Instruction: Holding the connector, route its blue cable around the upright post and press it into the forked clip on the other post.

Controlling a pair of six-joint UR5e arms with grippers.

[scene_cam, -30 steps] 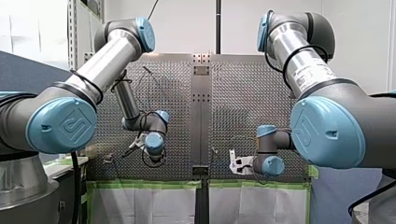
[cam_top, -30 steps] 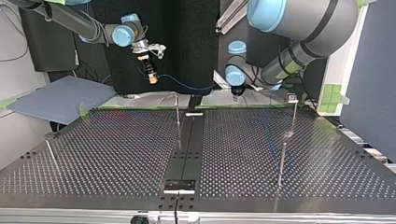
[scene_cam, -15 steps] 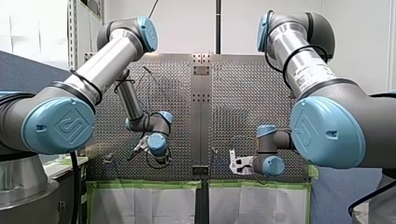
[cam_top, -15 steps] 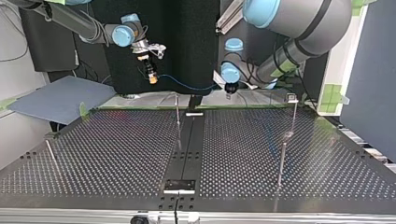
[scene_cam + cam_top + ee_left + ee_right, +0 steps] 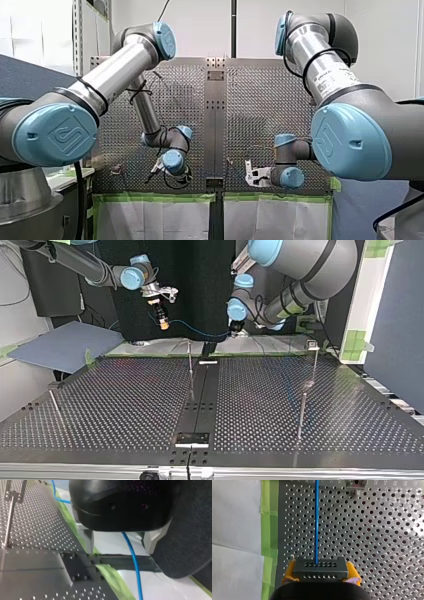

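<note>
My right gripper (image 5: 161, 316) hangs above the table's far edge, shut on the dark grey connector (image 5: 320, 569) between its yellow pads (image 5: 287, 576). The blue cable (image 5: 197, 331) runs from the connector across to my left gripper (image 5: 233, 331). In the left wrist view the blue cable (image 5: 132, 557) passes between my left gripper's (image 5: 118, 542) metal fingers (image 5: 88, 538), which stand open on either side of it. A thin upright post (image 5: 189, 362) stands near the table's middle seam. A post with a clip on top (image 5: 313, 346) stands toward the top view's right.
Another thin post (image 5: 302, 415) stands in front of the clip post, and a short tilted one (image 5: 54, 405) at the top view's left. A blue-grey sheet (image 5: 60, 346) lies beyond the table's far left corner. Green tape (image 5: 269, 517) lines the perforated plate's edge.
My left arm has swung toward the top view's left, bringing its open gripper down around the blue cable. My right gripper with the connector has stayed put.
</note>
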